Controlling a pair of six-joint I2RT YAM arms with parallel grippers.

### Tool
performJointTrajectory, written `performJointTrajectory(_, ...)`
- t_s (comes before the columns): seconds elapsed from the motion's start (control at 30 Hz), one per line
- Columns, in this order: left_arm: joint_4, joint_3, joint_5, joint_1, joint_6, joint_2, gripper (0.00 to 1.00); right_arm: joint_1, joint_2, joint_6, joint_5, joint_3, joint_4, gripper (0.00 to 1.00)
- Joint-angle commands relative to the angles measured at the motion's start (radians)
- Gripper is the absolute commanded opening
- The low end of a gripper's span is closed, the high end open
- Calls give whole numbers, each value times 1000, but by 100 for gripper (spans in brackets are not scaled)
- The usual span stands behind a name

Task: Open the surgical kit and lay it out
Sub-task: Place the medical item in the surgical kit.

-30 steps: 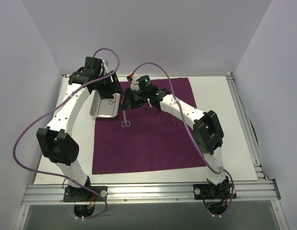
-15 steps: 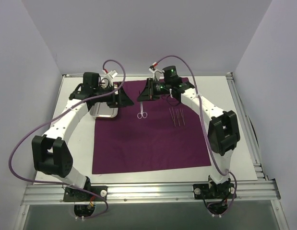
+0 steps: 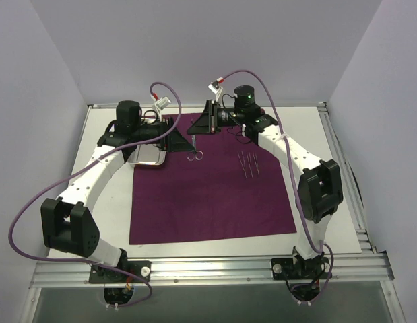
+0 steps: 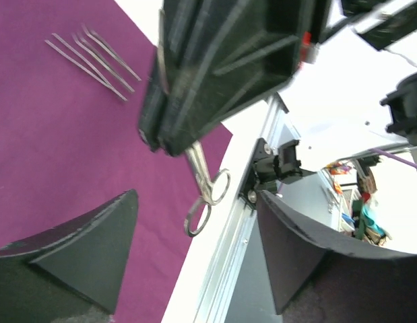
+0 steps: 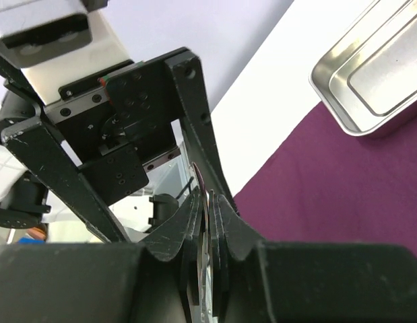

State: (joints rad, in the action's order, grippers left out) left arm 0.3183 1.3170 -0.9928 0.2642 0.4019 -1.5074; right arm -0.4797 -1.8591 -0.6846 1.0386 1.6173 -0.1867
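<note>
The dark purple cloth (image 3: pixel 208 195) lies spread flat on the table. My right gripper (image 3: pixel 198 131) is shut on the blades of the ring-handled scissors (image 3: pixel 194 156), which hang handles-down over the cloth's far left part. In the right wrist view the fingers (image 5: pixel 195 222) pinch the thin blade (image 5: pixel 203 180). My left gripper (image 3: pixel 184 142) is open and faces the right one. In the left wrist view the scissors' rings (image 4: pixel 208 202) hang between its spread fingers (image 4: pixel 107 229), not touching. The tweezers (image 3: pixel 248 163) lie on the cloth. The steel tray (image 3: pixel 146 156) sits at the cloth's left edge.
The white table ends at an aluminium frame rail (image 3: pixel 208 269) in front and on the right side (image 3: pixel 343 175). Lilac walls close in the left, back and right. Purple cables loop above both arms.
My right gripper carried the scissors from near the tray to the right, then slightly back left. My left gripper swung right, off the tray, to face the hanging scissors.
</note>
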Motion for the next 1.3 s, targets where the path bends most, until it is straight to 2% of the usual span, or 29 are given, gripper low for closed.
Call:
performJointTrajectory(0.0,-96,-9,-84,1,11,23,78,19,72,-85,43,-34,-166,0)
performJointTrajectory(0.3,-150,-27,-133,29,68,1,72,35,74,-162,0,-42,-261,0)
performJointTrajectory(0.4,-172,-27,-145,35,90,-11,52,33,72,-181,-6,-46,-286,0)
performJointTrajectory(0.43,-174,-27,-148,36,95,-14,41,33,71,-184,-9,-48,-284,0)
performJointTrajectory(0.53,-171,-22,-153,38,101,-19,21,33,74,-185,-22,-50,-283,0)
performJointTrajectory(0.57,-167,-19,-150,38,98,-19,4,32,74,-185,-26,-48,-278,0)
performJointTrajectory(0.6,-139,-13,-144,38,94,-20,2,33,72,-182,-32,-45,-249,0)
performJointTrajectory(0.73,-29,30,-64,38,37,-22,2,27,57,-103,-89,15,-79,10)
performJointTrajectory(0.8,36,63,0,38,6,-24,2,23,48,-23,-120,68,62,20)
performJointTrajectory(0.9,85,91,84,37,-6,-20,2,16,44,54,-164,111,175,24)
performJointTrajectory(0.93,93,94,95,36,-8,-20,2,16,43,69,-179,124,208,28)
performJointTrajectory(0.97,114,100,103,36,-15,-22,2,16,37,97,-201,137,245,36)
performJointTrajectory(1.07,125,108,123,36,-25,-25,2,13,21,129,-219,174,329,42)
performJointTrajectory(1.27,188,140,200,38,-40,-39,2,-22,-12,215,-310,274,483,46)
